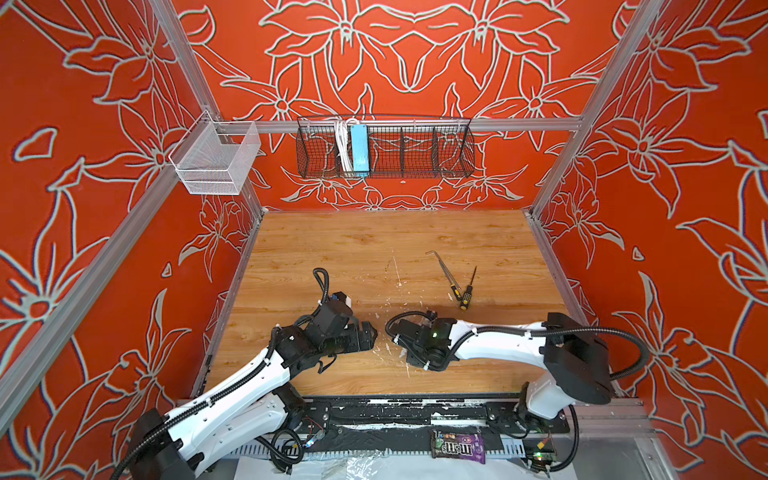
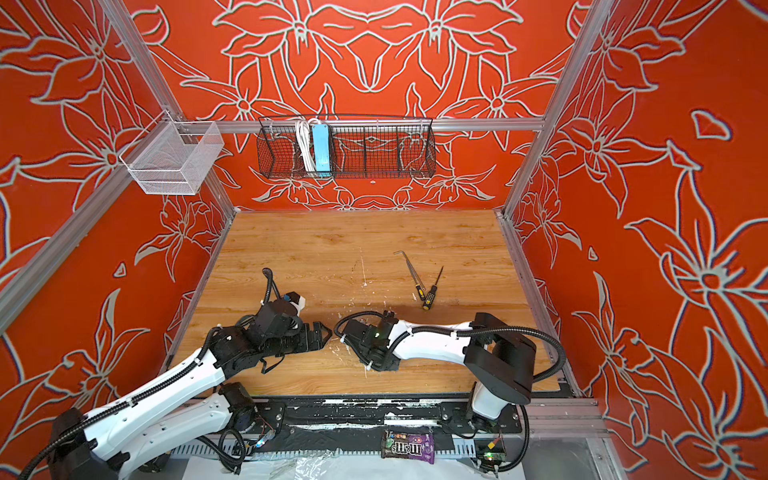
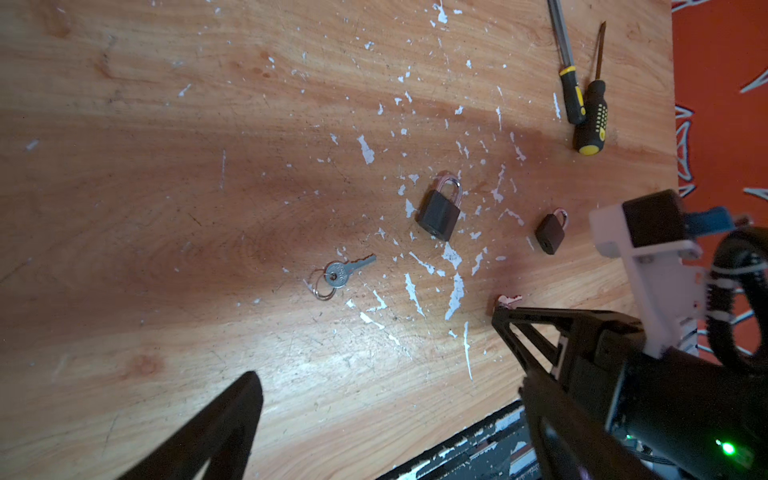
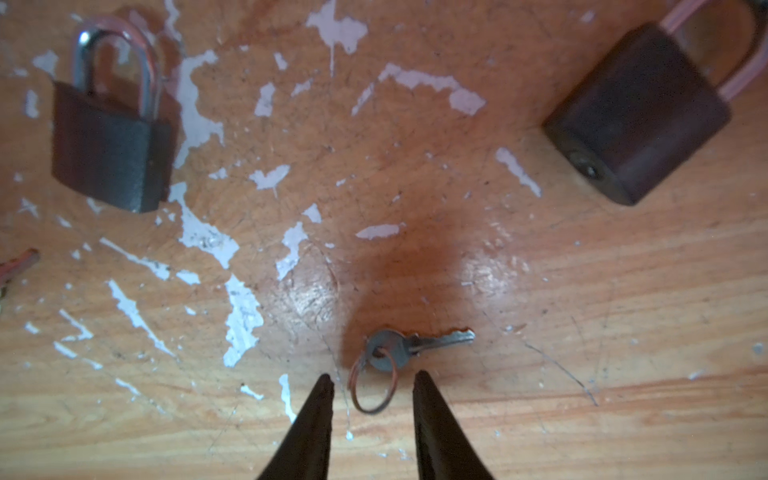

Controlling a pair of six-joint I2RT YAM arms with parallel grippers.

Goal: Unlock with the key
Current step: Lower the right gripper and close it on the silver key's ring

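Right gripper (image 4: 374,380) hung low over the scuffed wooden table (image 4: 582,291), jaws part-spread and grasping nothing, straddling the thin wire ring (image 4: 372,411) of the small silver key (image 4: 419,345). I saw that key lying flat, apart from a dark steel-shackled padlock (image 4: 110,145) and a second padlock (image 4: 636,116). My left gripper (image 1: 372,332) stood released, wide and empty.

Orange-red walls with pale flower outlines (image 1: 415,62) fill top and sides. Silver aluminium rail (image 1: 519,124) crosses upper centre; black wire basket (image 1: 415,153) hangs there, white mesh basket (image 1: 208,174) upper left. Wood-grain tabletop (image 1: 332,249) lower centre, white-chipped.
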